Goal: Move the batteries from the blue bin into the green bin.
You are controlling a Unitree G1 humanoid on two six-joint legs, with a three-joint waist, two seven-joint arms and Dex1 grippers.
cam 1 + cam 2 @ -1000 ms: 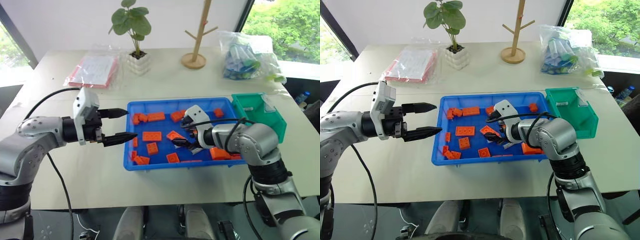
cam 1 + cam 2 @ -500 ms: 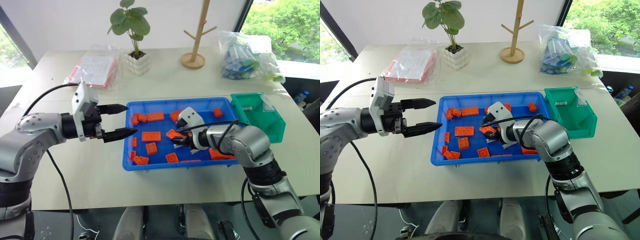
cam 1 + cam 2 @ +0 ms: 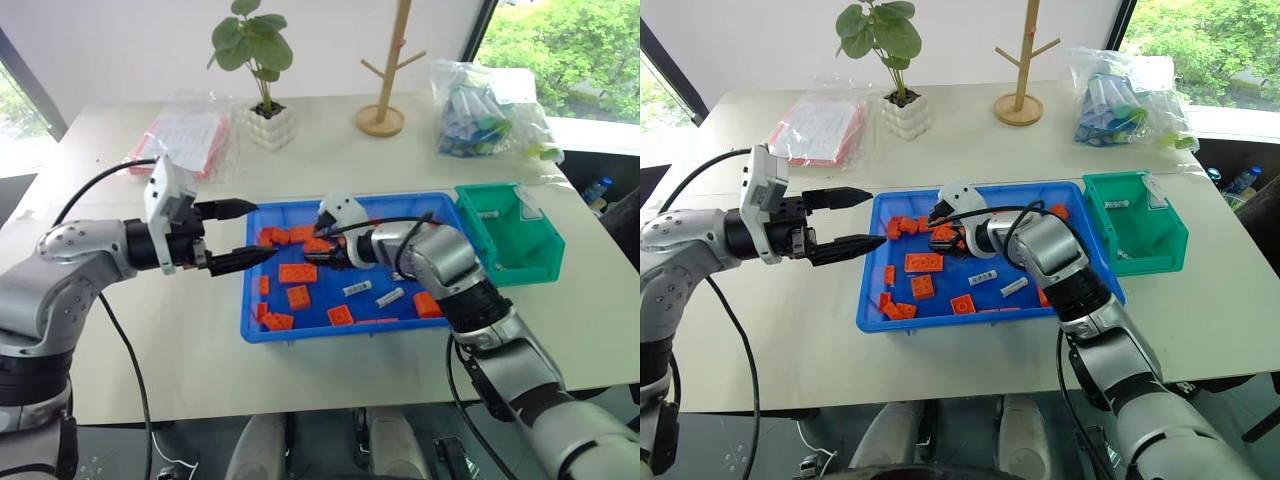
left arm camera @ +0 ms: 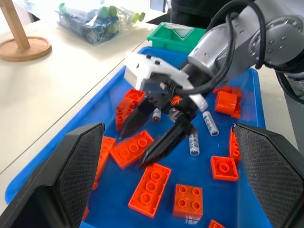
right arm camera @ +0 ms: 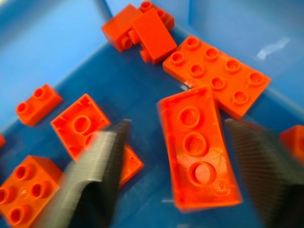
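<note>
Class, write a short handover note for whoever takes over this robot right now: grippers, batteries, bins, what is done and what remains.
Left gripper: open, empty, hovering at the left edge of the blue bin.
Right gripper: open, empty, low over orange blocks in the far-left part of the blue bin.
Batteries: at least two lie on the blue bin's floor near its middle.
Green bin: right of the blue bin; contents cannot be made out.
Done: nothing confirmed.
Left: pick up each battery and drop it in the green bin.
</note>
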